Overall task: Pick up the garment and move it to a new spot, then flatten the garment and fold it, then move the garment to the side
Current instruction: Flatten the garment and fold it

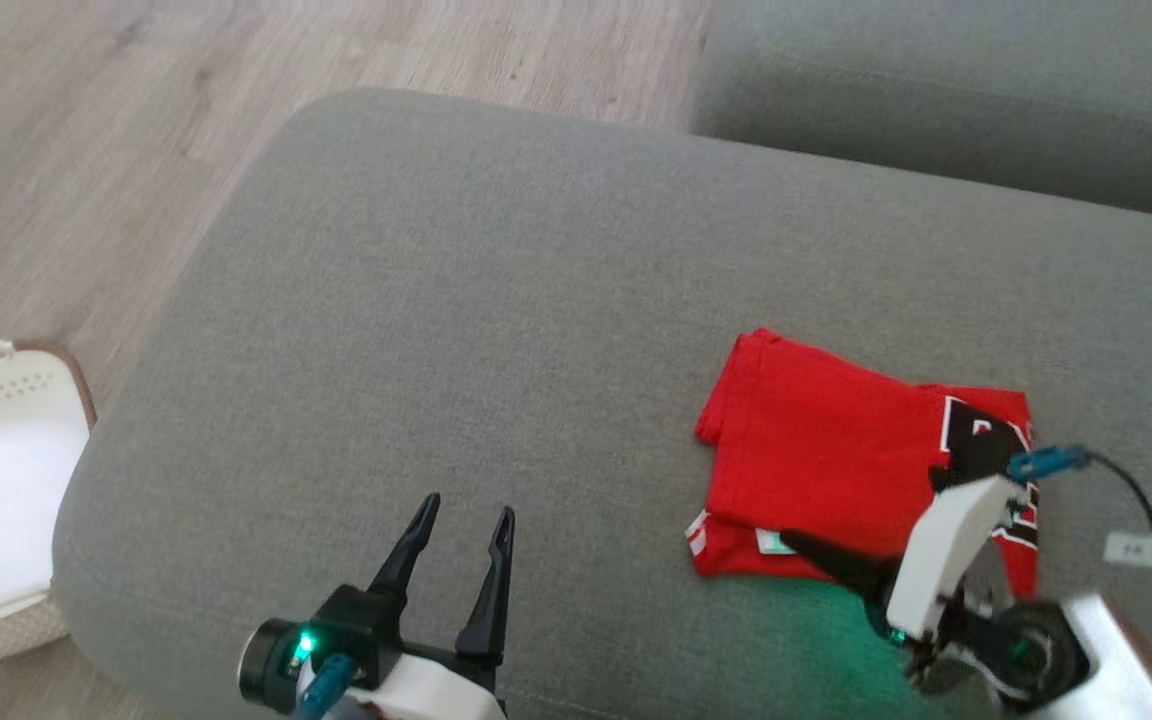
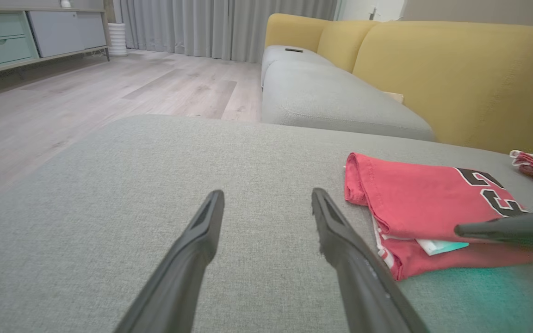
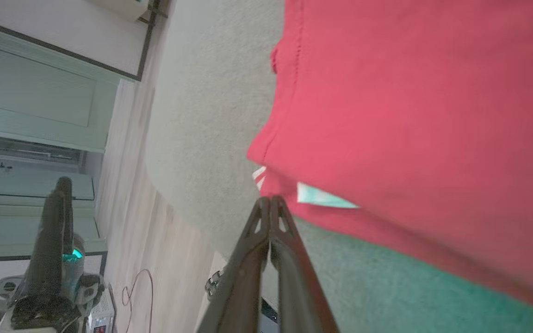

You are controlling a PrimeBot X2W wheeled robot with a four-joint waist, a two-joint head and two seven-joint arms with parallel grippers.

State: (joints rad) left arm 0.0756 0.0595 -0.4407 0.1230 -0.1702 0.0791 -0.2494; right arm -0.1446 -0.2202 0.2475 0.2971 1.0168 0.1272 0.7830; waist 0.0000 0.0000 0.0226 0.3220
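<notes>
Garment [image 1: 816, 440]: soft red cloth. Sofa cushion [image 1: 496, 300]: grey woven fabric, matt. Floor [image 1: 86, 120]: pale wood.

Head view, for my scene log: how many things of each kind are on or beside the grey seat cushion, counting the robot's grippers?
Folded red garment: 1
White perforated basket: 1
Grippers: 2 (left gripper open, right gripper shut)
Total: 4
</notes>
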